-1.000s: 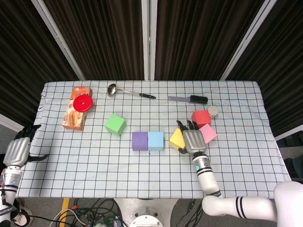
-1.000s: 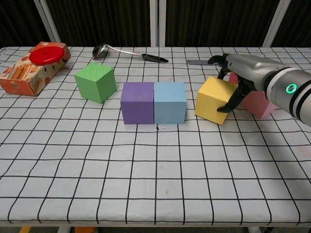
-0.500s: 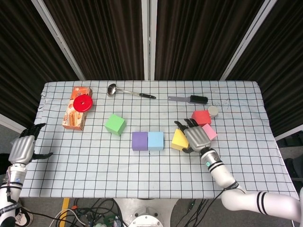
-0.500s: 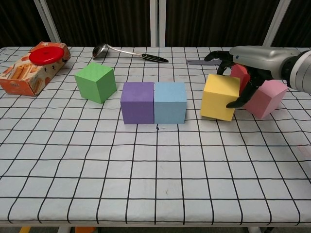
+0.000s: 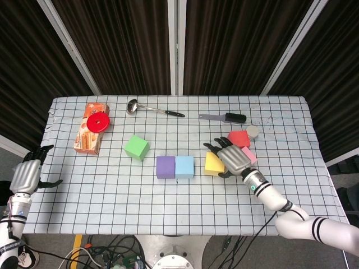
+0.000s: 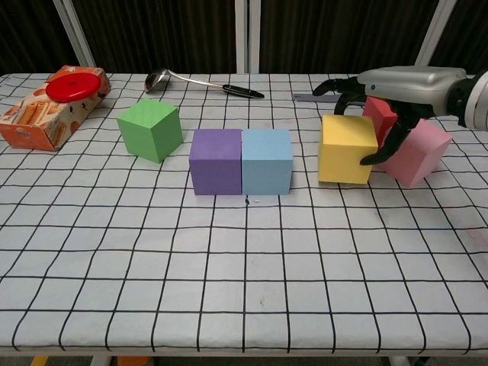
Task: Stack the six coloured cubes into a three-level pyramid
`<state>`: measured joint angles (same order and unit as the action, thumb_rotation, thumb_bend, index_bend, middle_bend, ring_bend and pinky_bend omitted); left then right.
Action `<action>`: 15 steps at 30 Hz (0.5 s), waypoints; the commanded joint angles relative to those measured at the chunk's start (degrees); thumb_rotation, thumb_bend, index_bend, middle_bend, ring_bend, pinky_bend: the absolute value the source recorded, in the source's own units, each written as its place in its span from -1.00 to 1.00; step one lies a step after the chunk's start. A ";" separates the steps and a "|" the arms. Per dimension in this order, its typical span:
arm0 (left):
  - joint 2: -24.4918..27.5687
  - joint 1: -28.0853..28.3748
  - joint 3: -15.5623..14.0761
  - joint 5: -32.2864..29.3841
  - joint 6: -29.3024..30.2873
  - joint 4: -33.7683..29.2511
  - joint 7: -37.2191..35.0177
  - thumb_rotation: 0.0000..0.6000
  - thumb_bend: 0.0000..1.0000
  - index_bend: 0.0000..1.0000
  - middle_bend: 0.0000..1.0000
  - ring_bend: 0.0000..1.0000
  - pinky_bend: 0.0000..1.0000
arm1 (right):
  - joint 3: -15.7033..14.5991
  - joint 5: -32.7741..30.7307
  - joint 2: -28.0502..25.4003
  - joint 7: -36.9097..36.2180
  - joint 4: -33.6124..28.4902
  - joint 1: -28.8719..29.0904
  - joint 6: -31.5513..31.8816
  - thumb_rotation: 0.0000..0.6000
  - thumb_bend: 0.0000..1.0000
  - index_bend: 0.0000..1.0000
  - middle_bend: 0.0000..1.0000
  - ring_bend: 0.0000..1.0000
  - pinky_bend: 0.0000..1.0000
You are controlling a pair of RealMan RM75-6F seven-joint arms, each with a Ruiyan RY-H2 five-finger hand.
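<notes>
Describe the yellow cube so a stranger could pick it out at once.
On the checked tablecloth, find the purple cube and light blue cube touching in a row near the middle. Across a gap from the blue one sits the yellow foam cube, the only block the right hand is wrapped around.

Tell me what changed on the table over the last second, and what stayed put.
The right hand has turned the yellow cube from tilted and skewed to roughly square with the purple cube and blue cube, with a gap still left beside blue. Its fingers stay curled around the yellow cube. The left hand shifted slightly at the table edge. The green cube, red cube and pink cube stayed put.
</notes>
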<state>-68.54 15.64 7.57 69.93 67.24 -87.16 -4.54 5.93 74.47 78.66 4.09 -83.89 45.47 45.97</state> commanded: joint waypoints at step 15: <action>0.41 -0.02 -0.18 0.01 -0.41 0.07 -0.46 1.00 -0.97 -0.82 -0.80 -0.97 -0.80 | -0.31 5.14 3.04 -5.06 3.35 1.02 0.35 1.00 -0.54 -1.00 -0.34 -1.00 -1.00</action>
<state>-68.13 15.62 7.39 69.94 66.83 -87.09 -5.01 5.58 79.58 81.62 -0.88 -80.64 46.42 46.40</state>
